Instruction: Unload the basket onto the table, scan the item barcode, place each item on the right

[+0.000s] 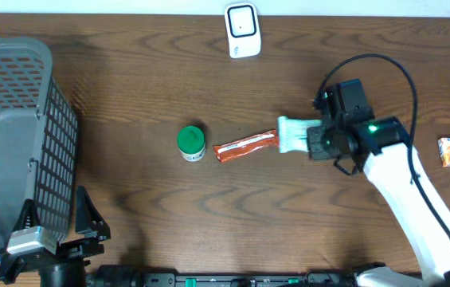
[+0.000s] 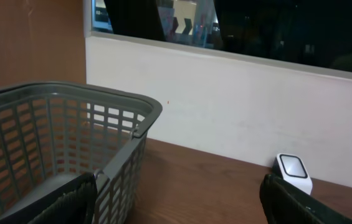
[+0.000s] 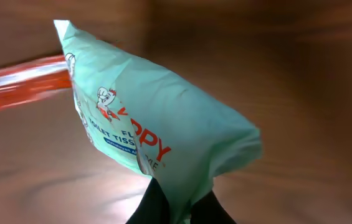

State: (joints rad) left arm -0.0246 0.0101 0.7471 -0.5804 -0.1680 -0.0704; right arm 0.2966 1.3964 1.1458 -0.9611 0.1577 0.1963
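While closed, right pincer [image 3: 177, 200] on tissue pack [image 3: 163, 118].

grey basket [image 2: 57, 143] sitting at left on bench [image 2: 225, 193] | white scanner [image 2: 293, 172] standing at right near wall [image 2: 238, 106] | gripper [image 2: 179, 185] jaws gaping wide along bottom edge

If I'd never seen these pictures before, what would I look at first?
Probably the mint-green tissue pack, pinched in the right arm's fingers just right of the middle of the table. Next comes the big grey basket at the left edge. Then there's the green-lidded jar beside a long orange-red packet in the centre.
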